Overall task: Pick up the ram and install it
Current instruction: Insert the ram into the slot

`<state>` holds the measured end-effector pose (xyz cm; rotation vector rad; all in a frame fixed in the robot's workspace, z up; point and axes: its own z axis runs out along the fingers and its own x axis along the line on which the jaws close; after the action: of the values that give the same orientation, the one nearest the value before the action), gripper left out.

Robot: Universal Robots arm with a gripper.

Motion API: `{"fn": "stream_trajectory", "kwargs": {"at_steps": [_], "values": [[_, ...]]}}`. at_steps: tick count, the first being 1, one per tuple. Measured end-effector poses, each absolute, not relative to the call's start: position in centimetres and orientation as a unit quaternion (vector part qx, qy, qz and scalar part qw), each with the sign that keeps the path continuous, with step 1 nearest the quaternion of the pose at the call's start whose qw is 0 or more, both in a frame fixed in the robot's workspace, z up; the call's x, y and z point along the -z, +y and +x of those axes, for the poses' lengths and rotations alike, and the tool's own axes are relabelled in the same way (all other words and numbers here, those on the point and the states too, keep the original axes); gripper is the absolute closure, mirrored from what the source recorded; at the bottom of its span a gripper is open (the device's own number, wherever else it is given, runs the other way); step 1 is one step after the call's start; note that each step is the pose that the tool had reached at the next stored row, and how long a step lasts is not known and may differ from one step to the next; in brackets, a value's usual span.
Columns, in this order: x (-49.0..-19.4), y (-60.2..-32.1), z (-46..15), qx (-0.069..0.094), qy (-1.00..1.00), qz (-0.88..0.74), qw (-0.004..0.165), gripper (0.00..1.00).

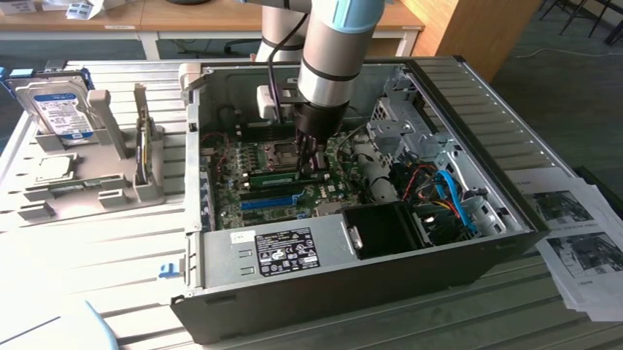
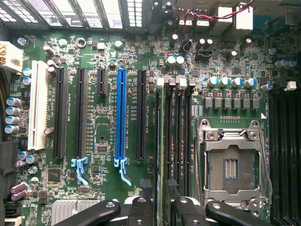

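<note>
The robot arm [image 1: 331, 65] reached down into the open computer case [image 1: 506, 146] on the bench [image 1: 98, 240]. Its gripper [image 1: 311, 169] hung low over the motherboard [image 1: 233, 164], just beside the empty processor socket [image 1: 282, 153]. The ram [image 1: 276, 177] stood on edge in a memory slot next to that socket, between the socket and the long blue slot [image 1: 268, 203].

From the wrist camera, the gripper [image 2: 163, 202] sat over one end of the ram [image 2: 160, 141]. Its black fingers [image 2: 141, 209] were spread to either side of the thin green stick and appeared clear of it, so the gripper held nothing. More dark memory slots [image 2: 181, 136] ran alongside the stick on its socket side.

Well away from the socket and outside the case, at the exterior view's left, a hard drive [image 1: 58, 109] with a blue-and-white label stood upright in a grey holder [image 1: 107, 186]. Printed sheets [image 1: 574, 233] lay beyond the case at the exterior view's right.
</note>
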<state>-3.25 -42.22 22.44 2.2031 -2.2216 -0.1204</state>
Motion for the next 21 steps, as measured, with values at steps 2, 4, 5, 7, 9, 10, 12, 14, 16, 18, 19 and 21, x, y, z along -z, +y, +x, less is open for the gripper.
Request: {"fn": "stream_trajectory", "kwargs": {"at_steps": [2,4,5,7,9,10,12,14,16,18,19,21], "values": [[-22.45,-42.22,-3.25,0.038,-0.710,0.704,0.005,0.76],[-22.47,-42.22,-3.24,0.038,-0.710,0.704,0.005,0.76],[-22.51,-42.22,-3.25,0.038,-0.710,0.704,0.005,0.76],[-22.58,-42.22,-3.25,0.038,-0.710,0.704,0.005,0.76],[-22.68,-42.22,-3.25,0.038,-0.710,0.704,0.005,0.76],[-22.73,-42.22,-3.25,0.038,-0.710,0.704,0.005,0.76],[-22.81,-42.22,-3.24,0.038,-0.710,0.704,0.005,0.76],[-22.93,-42.22,-3.25,0.038,-0.710,0.704,0.005,0.76],[-23.01,-42.22,-3.24,0.038,-0.710,0.704,0.005,0.76],[-23.12,-42.23,-3.25,0.038,-0.710,0.704,0.005,0.76],[-23.19,-42.22,-3.25,0.038,-0.710,0.704,0.005,0.76],[-23.31,-42.22,-3.25,0.038,-0.710,0.704,0.005,0.76]]}}
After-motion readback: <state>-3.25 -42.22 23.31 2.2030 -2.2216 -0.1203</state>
